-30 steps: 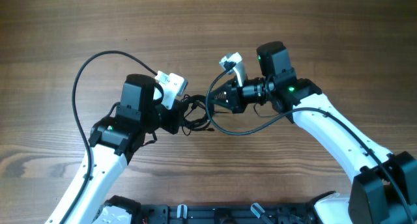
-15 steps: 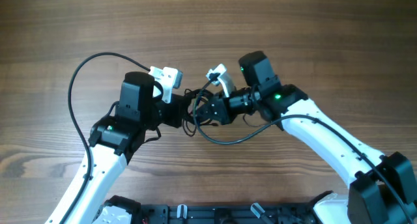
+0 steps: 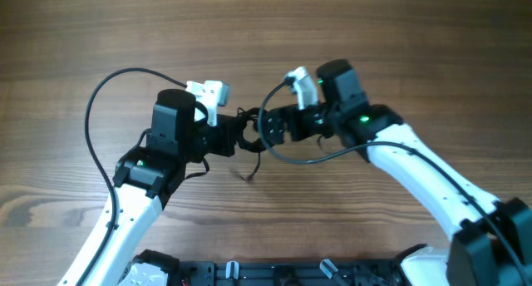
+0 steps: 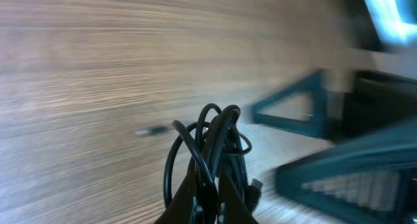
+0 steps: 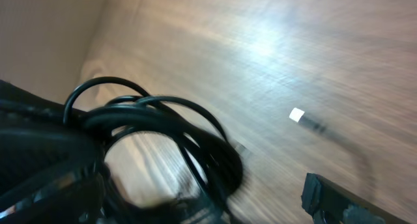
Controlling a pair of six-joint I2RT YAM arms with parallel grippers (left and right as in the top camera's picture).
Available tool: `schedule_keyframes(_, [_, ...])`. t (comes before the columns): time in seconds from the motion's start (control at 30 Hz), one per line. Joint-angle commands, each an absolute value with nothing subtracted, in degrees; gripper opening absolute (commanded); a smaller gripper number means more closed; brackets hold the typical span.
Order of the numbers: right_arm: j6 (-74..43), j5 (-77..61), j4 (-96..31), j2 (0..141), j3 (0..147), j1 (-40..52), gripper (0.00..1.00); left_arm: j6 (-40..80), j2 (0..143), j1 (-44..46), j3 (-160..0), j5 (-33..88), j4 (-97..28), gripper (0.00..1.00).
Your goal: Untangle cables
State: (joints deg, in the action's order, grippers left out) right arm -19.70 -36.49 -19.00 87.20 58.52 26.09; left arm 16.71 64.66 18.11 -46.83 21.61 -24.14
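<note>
One cable bundle [image 4: 212, 142] within left end effector [image 4: 207, 196]

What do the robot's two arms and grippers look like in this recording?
Both arms match: the left arm and right arm have white links, black joint housings with small green lights, and a white camera block at each wrist. A thick black wire loops beside each. The left gripper and right gripper are black, two-fingered.

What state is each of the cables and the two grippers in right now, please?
left gripper: jaws shut on the cables.
right gripper: jaws open, close to the bundle, clamping nothing.
cables: tangled together in one looped bundle, pinched by the left gripper.
</note>
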Motion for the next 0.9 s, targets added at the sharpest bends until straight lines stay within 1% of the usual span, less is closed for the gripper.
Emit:
schedule_keyframes(0.0, [-20.18,-35.99,-20.25,80.77,58.92,22.76,1.0,38.0,64.29,18.11,-47.16,7.51,-23.75,0.04])
schedule_keyframes(0.1, [-22.72,-36.01,-23.03,79.75,58.92,22.83,1.0,51.99,64.29,18.11,-47.16,1.67,-23.75,0.04])
schedule_keyframes(0.13, [-22.68,-35.99,-24.71,79.99,58.63,23.64,1.0,57.58,64.29,18.11,-47.16,0.3,-23.73,0.04])
schedule_keyframes(0.17, [-22.2,-35.94,-25.54,80.2,58.26,24.71,1.0,60.75,64.29,18.11,-47.16,-0.6,-23.73,0.04])
schedule_keyframes(0.3, [-17.56,-34.5,-23.29,80.47,55.31,29.17,1.0,63.94,64.29,18.11,-47.16,-1.89,-23.29,0.04])
schedule_keyframes(0.33, [-14.52,-30.55,-20.86,80.47,53.8,30.96,0.99,63.96,64.29,18.11,-47.16,-1.83,-23.31,0.04])
schedule_keyframes(0.4, [-12.53,-25.69,-18.37,80.47,52.56,32.21,1.0,63.96,64.29,18.15,-47.16,-1.58,-23.31,0.04])
schedule_keyframes(0.47, [-10.22,-22.46,-13.13,80.55,50.5,33.21,1.0,64.77,64.29,18.15,-47.16,-0.34,-23.33,0.04])
schedule_keyframes(0.6, [-10.0,-22.5,-6.7,83.64,48.82,33.32,0.98,72.66,64.29,18.15,-47.16,0.6,-23.35,0.04])
schedule_keyframes(0.7, [-10.02,-26.0,-5.02,86.76,48.82,33.32,0.9,74.46,64.29,18.15,-47.16,0.84,-23.31,0.04])
schedule_keyframes(0.8, [-10.0,-37.8,-1.72,90.08,48.82,33.36,0.82,74.43,64.29,18.15,-47.16,0.86,-23.35,0.04])
schedule_keyframes(0.83, [-10.04,-41.06,-0.47,91.09,48.82,33.36,0.73,74.43,64.29,18.15,-47.16,1.02,-23.35,0.04])
schedule_keyframes(0.87, [-10.09,-41.17,-0.08,91.61,48.82,33.36,0.6,74.37,64.29,18.15,-47.16,0.99,-23.44,0.04])
